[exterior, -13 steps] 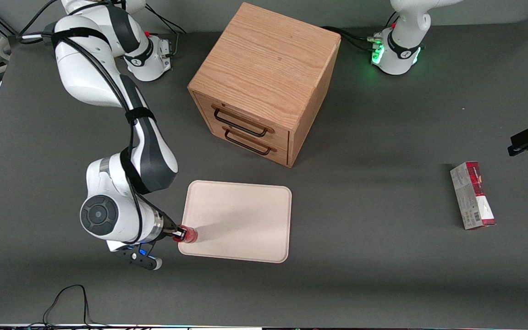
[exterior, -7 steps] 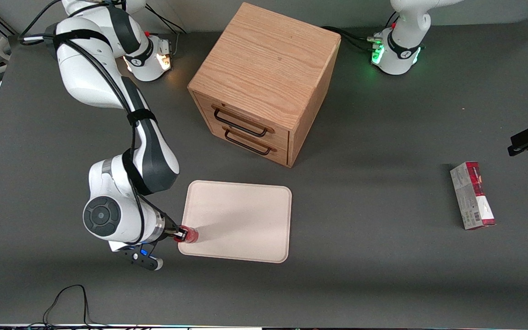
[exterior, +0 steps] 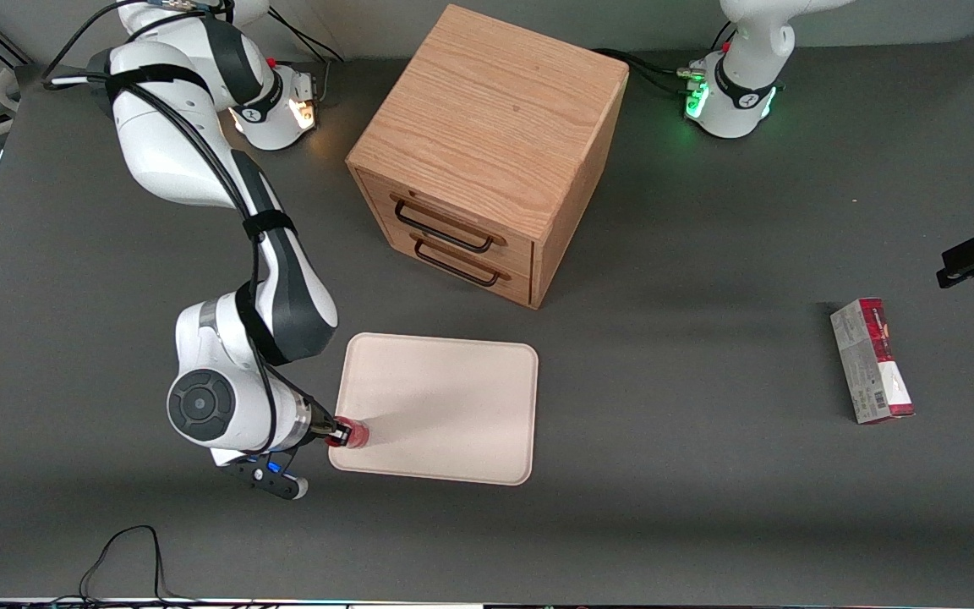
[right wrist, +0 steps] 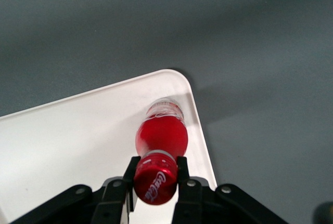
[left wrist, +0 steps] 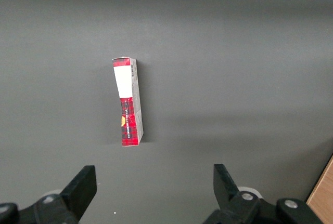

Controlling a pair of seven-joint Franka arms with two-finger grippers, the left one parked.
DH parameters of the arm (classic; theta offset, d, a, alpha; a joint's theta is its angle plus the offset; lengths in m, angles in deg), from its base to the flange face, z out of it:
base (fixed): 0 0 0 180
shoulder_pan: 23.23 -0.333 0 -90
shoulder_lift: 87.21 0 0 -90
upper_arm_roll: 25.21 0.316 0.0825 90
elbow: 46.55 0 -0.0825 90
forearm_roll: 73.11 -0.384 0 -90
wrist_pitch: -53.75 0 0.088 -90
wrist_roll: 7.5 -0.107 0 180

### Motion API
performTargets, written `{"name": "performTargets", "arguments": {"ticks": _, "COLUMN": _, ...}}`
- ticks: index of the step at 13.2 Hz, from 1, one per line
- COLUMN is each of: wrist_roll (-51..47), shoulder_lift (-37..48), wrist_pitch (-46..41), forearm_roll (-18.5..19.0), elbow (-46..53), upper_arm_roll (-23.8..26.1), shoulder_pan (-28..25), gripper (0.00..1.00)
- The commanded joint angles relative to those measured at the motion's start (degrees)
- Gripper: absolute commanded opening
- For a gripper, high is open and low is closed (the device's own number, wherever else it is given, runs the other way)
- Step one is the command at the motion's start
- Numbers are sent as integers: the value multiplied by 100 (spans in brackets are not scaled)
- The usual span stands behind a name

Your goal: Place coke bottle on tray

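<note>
The black two-finger tool of the working arm is clamping the red cap of the small red coke bottle, one finger on each side of the cap, so the bottle is hanging upright beneath it with its base showing farthest from the wrist camera. That top grip is probably chosen because the cap is the one narrow part the fingers can close around while leaving the base free to land flat. In the front view the tool is sitting at the corner of the large flat beige rectangular tray that lies nearest the front camera and toward the working arm's end of the table, with the bottle just inside the low rim there. The wrist view is showing the same thing: the bottle's base is over the tray surface close to its rounded corner, though whether it is touching or just above cannot be told. The placing looks nearly done; so near the rim, a tilt on release could tip it off. Farther from the front camera, the wooden two-drawer cabinet is standing clear of the tray, and the red-and-grey rectangular carton is lying toward the parked arm's end of the dark grey table.
</note>
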Motion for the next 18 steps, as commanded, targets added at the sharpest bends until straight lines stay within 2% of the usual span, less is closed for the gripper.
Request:
{"name": "performTargets", "arguments": {"ticks": 1, "wrist_roll": -144, "shoulder_lift": -41, "wrist_pitch": -2, "forearm_roll": -40, "elbow": 183, "upper_arm_roll": -25, "shoulder_pan": -36, "gripper": 0}}
{"name": "performTargets", "arguments": {"ticks": 2, "wrist_roll": -135, "shoulder_lift": -41, "wrist_pitch": -10, "forearm_roll": -40, "elbow": 183, "upper_arm_roll": -25, "shoulder_pan": -36, "gripper": 69}}
{"name": "performTargets", "arguments": {"ticks": 3, "wrist_roll": -135, "shoulder_lift": -41, "wrist_pitch": -10, "forearm_roll": -40, "elbow": 174, "upper_arm_roll": -25, "shoulder_pan": -36, "gripper": 100}}
{"name": "performTargets", "arguments": {"ticks": 18, "wrist_roll": -267, "shoulder_lift": 72, "wrist_pitch": -89, "forearm_roll": -40, "elbow": 174, "upper_arm_roll": -43, "shoulder_pan": -45, "gripper": 100}}
